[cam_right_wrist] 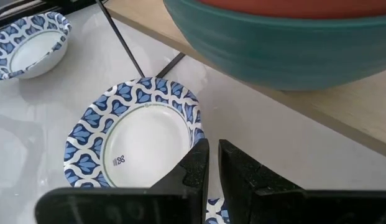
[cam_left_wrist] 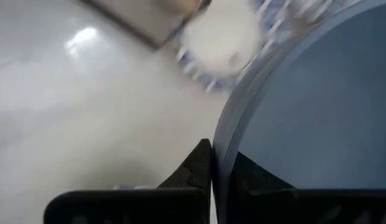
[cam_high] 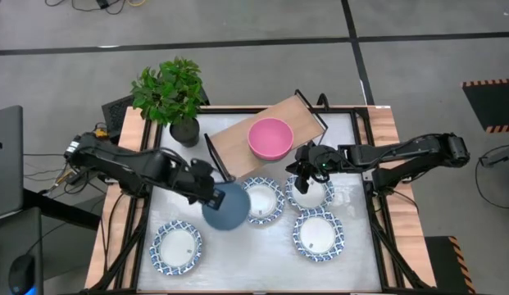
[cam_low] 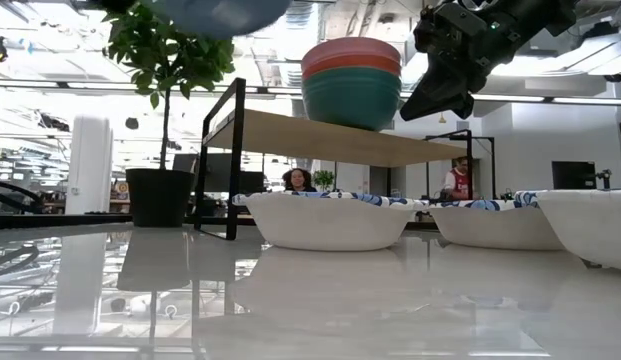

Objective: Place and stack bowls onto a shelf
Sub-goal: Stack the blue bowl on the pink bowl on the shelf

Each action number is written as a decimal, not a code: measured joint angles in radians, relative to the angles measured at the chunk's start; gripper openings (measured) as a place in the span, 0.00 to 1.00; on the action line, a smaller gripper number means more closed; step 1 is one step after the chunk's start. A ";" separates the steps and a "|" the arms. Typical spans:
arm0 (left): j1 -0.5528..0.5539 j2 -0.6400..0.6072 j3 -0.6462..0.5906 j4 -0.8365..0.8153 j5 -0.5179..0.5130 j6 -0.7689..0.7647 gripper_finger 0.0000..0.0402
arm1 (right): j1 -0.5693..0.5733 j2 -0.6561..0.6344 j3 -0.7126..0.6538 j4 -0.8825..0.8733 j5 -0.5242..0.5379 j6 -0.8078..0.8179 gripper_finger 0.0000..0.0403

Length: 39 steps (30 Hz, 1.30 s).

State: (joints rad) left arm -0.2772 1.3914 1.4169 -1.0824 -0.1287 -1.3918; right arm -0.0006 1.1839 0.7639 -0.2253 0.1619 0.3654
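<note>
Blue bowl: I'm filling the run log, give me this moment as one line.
left gripper: shut on blue bowl, lifted | right gripper: part open, over patterned bowl | shelf: pink bowl on green bowl

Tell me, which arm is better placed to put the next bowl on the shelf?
The left. Its gripper is shut on the blue bowl, lifted beside the shelf. The right gripper hangs over a patterned bowl and holds nothing.

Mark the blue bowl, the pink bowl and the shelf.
blue bowl (cam_high: pixel 228 210): high view, its underside, held up by the left hand.
pink bowl (cam_high: pixel 270 137): high view, inside of the bowl, top of the stack.
shelf (cam_high: pixel 231 139): high view, bare wood board left of the stack.
</note>
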 joint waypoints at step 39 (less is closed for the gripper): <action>0.474 0.183 0.213 0.394 -0.096 0.248 0.00 | -0.002 0.000 0.000 -0.038 0.002 -0.008 0.16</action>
State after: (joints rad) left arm 0.1964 1.5739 1.6299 -0.6883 -0.2248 -1.1436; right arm -0.0025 1.1835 0.7635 -0.2634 0.1642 0.3573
